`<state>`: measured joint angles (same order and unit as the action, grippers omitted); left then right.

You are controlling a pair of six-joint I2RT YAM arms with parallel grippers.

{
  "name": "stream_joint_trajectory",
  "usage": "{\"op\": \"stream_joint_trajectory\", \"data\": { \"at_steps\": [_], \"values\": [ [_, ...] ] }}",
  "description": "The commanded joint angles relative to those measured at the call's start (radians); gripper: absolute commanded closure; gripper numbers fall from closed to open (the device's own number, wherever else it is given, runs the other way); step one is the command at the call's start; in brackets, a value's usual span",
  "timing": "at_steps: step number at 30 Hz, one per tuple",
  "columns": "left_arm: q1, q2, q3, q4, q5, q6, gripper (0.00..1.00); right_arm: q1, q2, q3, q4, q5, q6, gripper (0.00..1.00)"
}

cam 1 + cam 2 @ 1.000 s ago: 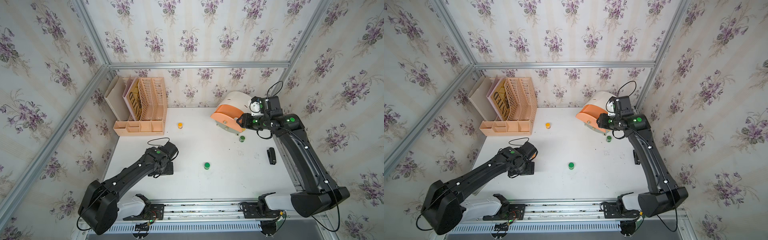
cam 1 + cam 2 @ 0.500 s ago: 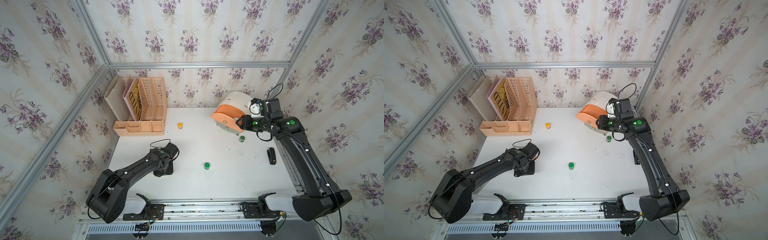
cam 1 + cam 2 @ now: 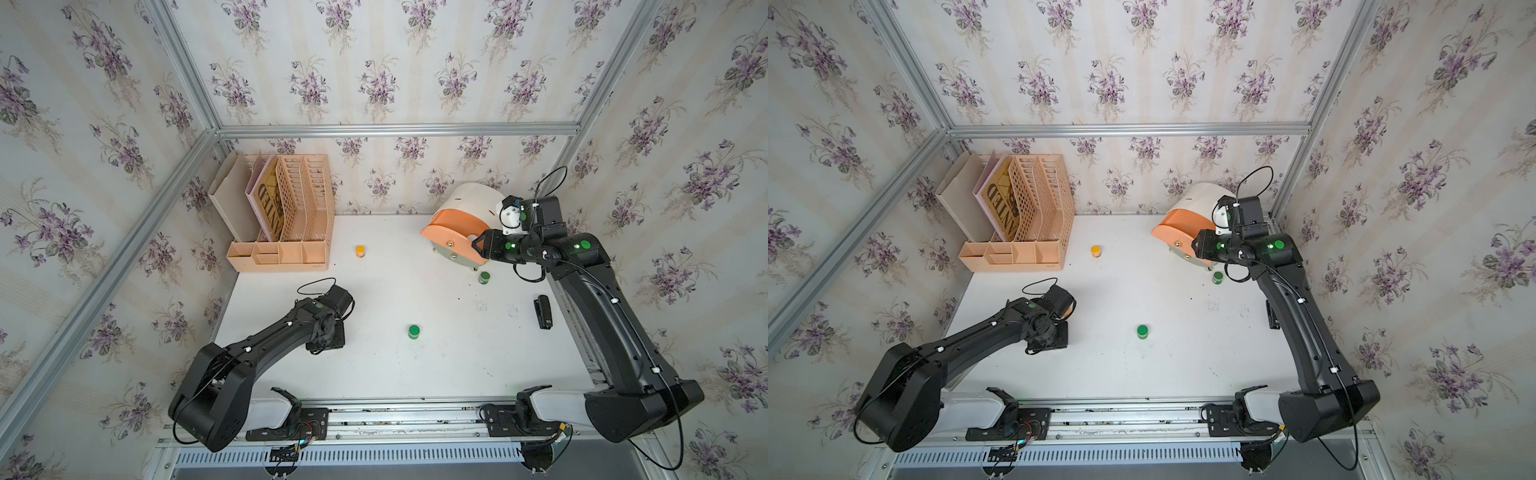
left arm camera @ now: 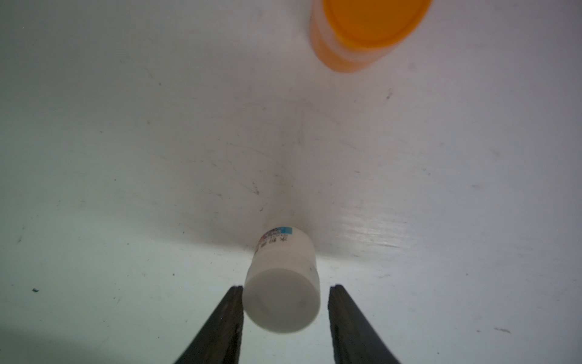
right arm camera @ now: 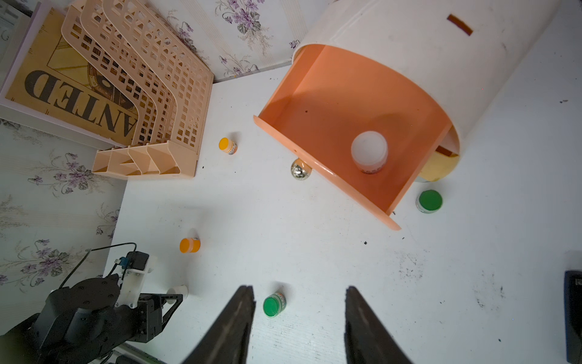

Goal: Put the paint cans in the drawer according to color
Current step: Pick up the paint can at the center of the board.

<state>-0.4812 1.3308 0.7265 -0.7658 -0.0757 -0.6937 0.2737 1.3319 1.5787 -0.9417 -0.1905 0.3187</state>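
The white drum drawer cabinet [image 3: 473,203] stands at the back right with its peach drawer [image 5: 330,126] pulled out. One white paint can [image 5: 369,151] stands inside that drawer. My right gripper [image 5: 299,288] hangs open and empty in front of the drawer [image 3: 478,245]. Another white can [image 4: 282,283] stands on the table between the fingers of my left gripper [image 4: 287,286]. One finger touches it and a sliver of table shows at the other. Green cans [image 3: 413,331] [image 3: 483,277] and orange cans [image 3: 360,250] [image 4: 368,28] stand loose on the table.
A peach slotted file rack [image 3: 286,216] fills the back left corner. A dark stapler [image 3: 542,311] lies by the right edge beside my right arm. Flowered walls close in three sides of the white table [image 3: 415,374].
My left gripper's jaws have narrowed around the white can, and that arm has shifted slightly. My right arm has hardly moved.
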Motion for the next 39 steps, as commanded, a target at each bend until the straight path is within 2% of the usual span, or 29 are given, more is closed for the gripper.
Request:
{"op": "stream_joint_trajectory", "data": {
  "at_steps": [1, 8, 14, 20, 25, 29, 35, 39],
  "values": [
    [0.007, -0.005, -0.001, 0.004, 0.001, 0.016, 0.51, -0.001, 0.001, 0.006, 0.007, 0.006, 0.002, 0.50],
    [0.020, 0.000, -0.015, 0.018, 0.015, 0.021, 0.53, -0.001, 0.004, 0.006, 0.006, 0.008, 0.000, 0.49],
    [0.023, -0.003, -0.012, 0.010, 0.016, 0.031, 0.63, -0.001, 0.003, 0.006, 0.006, 0.009, 0.000, 0.49],
    [0.017, -0.039, 0.081, -0.101, -0.012, 0.051, 0.68, -0.001, -0.012, -0.004, 0.001, 0.016, -0.009, 0.50],
    [-0.014, -0.071, 0.271, -0.249, -0.047, 0.079, 0.67, -0.001, -0.064, -0.064, 0.020, 0.009, -0.020, 0.50],
    [-0.049, -0.040, 0.505, -0.370, -0.079, 0.111, 0.67, -0.001, -0.102, -0.118, 0.025, 0.025, -0.023, 0.50],
    [-0.107, 0.076, 0.899, -0.473, -0.079, 0.170, 0.67, -0.002, -0.145, -0.177, 0.042, 0.035, -0.027, 0.52],
    [-0.135, 0.220, 1.123, -0.478, -0.057, 0.208, 0.67, -0.010, -0.180, -0.223, 0.058, 0.061, -0.026, 0.52]
  ]
}}
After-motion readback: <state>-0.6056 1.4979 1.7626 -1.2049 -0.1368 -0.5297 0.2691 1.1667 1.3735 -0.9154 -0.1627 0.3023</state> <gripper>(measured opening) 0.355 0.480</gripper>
